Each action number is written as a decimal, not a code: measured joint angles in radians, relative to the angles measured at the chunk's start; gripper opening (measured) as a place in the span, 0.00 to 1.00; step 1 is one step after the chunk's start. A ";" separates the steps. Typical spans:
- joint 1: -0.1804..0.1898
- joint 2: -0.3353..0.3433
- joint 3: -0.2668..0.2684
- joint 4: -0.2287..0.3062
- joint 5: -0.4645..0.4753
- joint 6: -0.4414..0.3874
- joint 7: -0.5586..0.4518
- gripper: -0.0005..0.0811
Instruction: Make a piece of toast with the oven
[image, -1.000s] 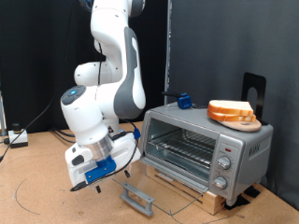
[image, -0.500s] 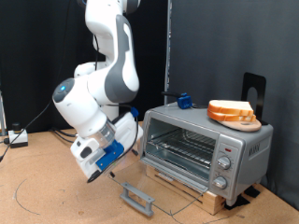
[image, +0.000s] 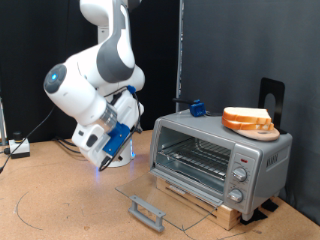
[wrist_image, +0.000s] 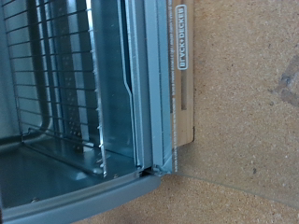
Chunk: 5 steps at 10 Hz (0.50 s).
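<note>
One gripper (image: 99, 160) to report, and from my seat I see it hanging in the air off the exterior view's left of the toaster oven (image: 222, 157), above the brown floor, apart from everything. Nothing sits between its fingers, and they stand wide open, though the hand is turned away and small in the exterior view, and the wrist view shows no fingers at all.

Moving outward: the oven's glass door (image: 160, 197) lies folded down flat, its grey bar handle (image: 146, 212) nearest the exterior view's bottom. The wire rack (wrist_image: 51, 79) is bare inside, plain in both views. Knobs (image: 239, 184) line the oven's right side.

On the oven's roof, towards the exterior view's right, rests the piece of toast (image: 247, 120), stacked with a second slice. A small blue object (image: 197, 107) sits at the roof's back left corner.
</note>
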 joint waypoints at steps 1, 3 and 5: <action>-0.003 -0.037 -0.002 -0.019 -0.010 -0.005 0.000 0.99; 0.001 -0.039 0.002 -0.017 0.031 -0.032 -0.043 0.99; 0.013 -0.077 0.010 -0.015 0.116 -0.088 -0.219 0.99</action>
